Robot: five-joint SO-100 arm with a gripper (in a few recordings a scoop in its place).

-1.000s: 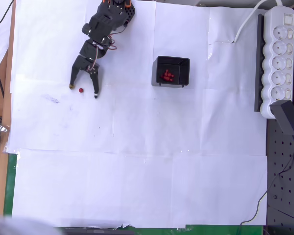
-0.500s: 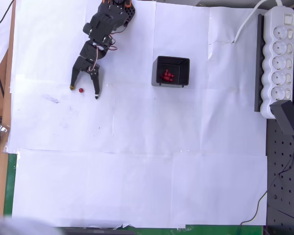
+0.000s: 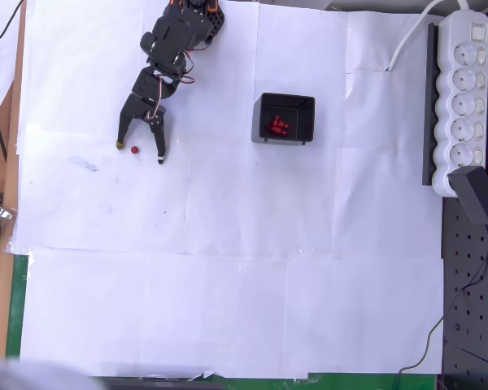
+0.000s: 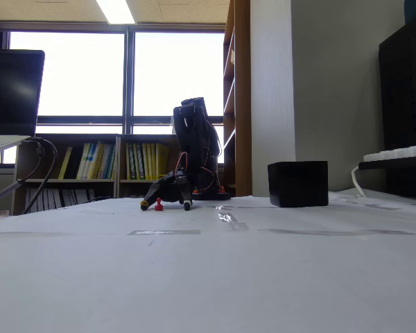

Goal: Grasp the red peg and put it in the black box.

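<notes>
In the overhead view the claw (image 3: 139, 153) is spread wide, its two fingertips resting low on the white paper of the worktop (image 3: 228, 284), one on each side of the red peg (image 3: 135, 149). The peg stands on the paper between the fingers, touching neither. The black box (image 3: 284, 119) sits well apart to the right in this view, with several red pieces inside. In the fixed view the peg (image 4: 159, 205) stands upright between the lowered fingertips, and the box (image 4: 298, 184) is off to the right.
</notes>
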